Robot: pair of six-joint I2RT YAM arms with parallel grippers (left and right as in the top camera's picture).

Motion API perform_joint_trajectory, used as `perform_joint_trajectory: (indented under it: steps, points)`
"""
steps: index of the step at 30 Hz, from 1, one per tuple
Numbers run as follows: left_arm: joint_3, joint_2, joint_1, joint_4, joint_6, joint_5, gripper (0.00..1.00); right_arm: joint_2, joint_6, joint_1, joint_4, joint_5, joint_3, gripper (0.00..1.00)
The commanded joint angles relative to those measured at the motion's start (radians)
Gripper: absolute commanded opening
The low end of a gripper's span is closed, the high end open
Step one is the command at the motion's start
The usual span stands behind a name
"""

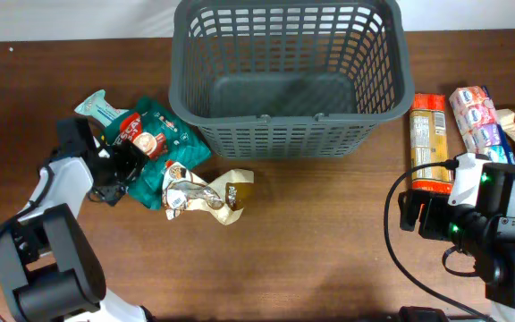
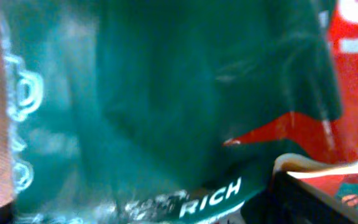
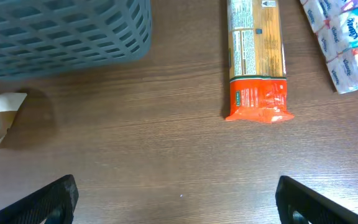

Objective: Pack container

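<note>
The container (image 1: 286,134) is sitting upright at the far middle of a brown wood-grain table (image 1: 311,241), its solid bottom showing bare through the open top. Beyond the table's far edge a pale strip of the room (image 1: 79,18) is showing, too plain to say what it is.

A heap of snack packs is lying just left of the container's near corner: a green packet (image 1: 164,134) with red on it, a pale teal pack (image 1: 97,107) behind it, and crumpled cream and brown packs (image 1: 199,192) in front. The left gripper (image 1: 122,168) is pressing into this heap from the left. In its wrist view the green packet (image 2: 154,106) is filling almost the whole picture, blurred, with the word "RICH" in white and one dark finger (image 2: 309,199) at the lower right. Whether the jaws are clamping the packet or merely resting against it cannot be told.

The right gripper (image 3: 185,202) is hanging over bare wood (image 3: 154,137) on the right side, its fingers spread wide with nothing between them. Ahead of it an orange and yellow packet (image 3: 257,68) is lying lengthwise, with Kleenex tissue packs (image 3: 353,56) just to its right.
</note>
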Motion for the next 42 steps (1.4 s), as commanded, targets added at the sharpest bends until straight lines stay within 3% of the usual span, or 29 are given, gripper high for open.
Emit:
perform_joint_trajectory:
  steps: [1,5,9,11,25,42]
  points:
    - [-0.085,0.025,-0.002,0.061,-0.004,-0.008,0.92,0.001,0.006,0.008,0.003,0.004,0.012,0.99]
    - [-0.12,0.025,-0.002,0.121,-0.004,-0.008,0.73,0.001,0.006,0.008,0.003,0.004,0.012,0.99]
    - [-0.125,0.025,-0.002,0.128,-0.005,-0.008,0.2,0.001,0.006,0.008,0.003,0.005,0.012,0.99]
    - [-0.125,0.025,-0.002,0.128,-0.005,-0.008,0.03,0.001,0.006,0.008,0.003,0.005,0.012,0.99]
    - [-0.125,-0.014,0.098,0.124,0.031,0.092,0.02,0.001,0.006,0.008,0.003,0.004,0.012,0.99]
    - [-0.095,-0.438,0.166,0.026,0.121,0.092,0.02,0.001,0.005,0.008,0.004,0.005,0.012,0.99]
